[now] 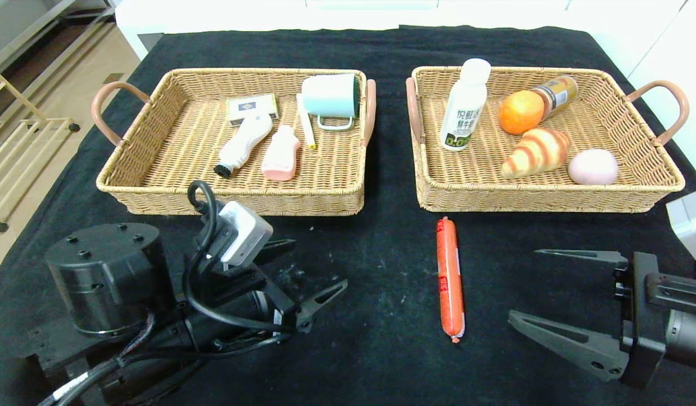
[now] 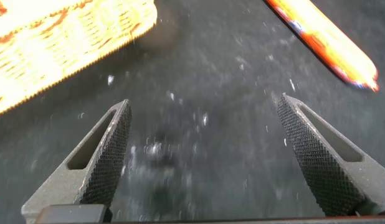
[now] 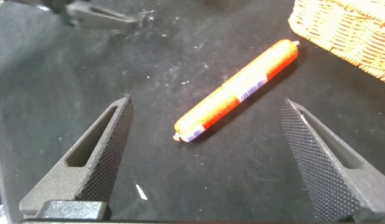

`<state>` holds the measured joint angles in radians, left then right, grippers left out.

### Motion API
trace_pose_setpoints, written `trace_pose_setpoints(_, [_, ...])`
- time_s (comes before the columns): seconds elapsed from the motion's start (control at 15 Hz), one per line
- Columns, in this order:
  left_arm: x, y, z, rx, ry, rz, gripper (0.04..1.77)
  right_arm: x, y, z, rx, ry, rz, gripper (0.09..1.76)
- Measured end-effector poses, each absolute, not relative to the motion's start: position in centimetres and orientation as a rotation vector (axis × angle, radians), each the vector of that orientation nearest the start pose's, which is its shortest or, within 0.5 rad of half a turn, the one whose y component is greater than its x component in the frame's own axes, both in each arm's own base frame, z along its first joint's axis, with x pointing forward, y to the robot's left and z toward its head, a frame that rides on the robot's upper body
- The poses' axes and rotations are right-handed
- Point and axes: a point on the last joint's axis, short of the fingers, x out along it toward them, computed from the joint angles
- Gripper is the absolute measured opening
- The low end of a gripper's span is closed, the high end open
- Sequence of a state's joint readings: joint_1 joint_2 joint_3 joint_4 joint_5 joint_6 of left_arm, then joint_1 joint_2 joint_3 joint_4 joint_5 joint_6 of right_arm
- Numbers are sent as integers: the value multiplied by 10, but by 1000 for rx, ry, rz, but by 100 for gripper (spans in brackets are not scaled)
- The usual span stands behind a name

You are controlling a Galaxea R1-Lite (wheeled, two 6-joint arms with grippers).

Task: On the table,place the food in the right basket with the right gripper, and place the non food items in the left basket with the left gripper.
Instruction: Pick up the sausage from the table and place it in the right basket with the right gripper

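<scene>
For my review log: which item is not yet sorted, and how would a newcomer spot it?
On the black tablecloth, just in front of the right wicker basket, lies a long orange sausage stick. It is the only item outside the baskets, between the two open grippers.

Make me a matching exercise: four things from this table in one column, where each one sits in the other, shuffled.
Things:
1. sausage
2. croissant
3. mint mug
4. right gripper

Places:
A. in the left basket, on its side
B. in the right basket
C. on the black cloth, in front of the right basket
D. low over the cloth, right of the sausage, fingers apart

Pairs: 1-C, 2-B, 3-A, 4-D
</scene>
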<state>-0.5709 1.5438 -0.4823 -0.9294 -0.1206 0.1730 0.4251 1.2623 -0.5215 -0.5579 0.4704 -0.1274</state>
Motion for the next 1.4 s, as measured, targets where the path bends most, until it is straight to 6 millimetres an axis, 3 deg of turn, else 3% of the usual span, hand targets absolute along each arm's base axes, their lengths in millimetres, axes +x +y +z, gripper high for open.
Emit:
trace_pose_setpoints(0.33, [191,-122,171,203,44,-730,170,169,90,206,-115,146,869,171])
trace_pose_setpoints(0.53, [186,-118,178,188,14,-726,170,178,97,211,-128,147,762,171])
trace_pose_setpoints(0.73, [185,-115,181,182,1,-718,170,191,115,221,-141,187,628,171])
trace_pose_setpoints(0.87, [185,-114,182,181,-4,-715,171,196,127,227,-165,306,569,171])
trace_pose_setpoints(1.2, [186,-113,184,181,-10,-709,171,203,160,261,-80,518,422,171])
trace_pose_setpoints(1.4, [188,-113,186,178,-21,-727,171,212,184,261,-96,581,357,171])
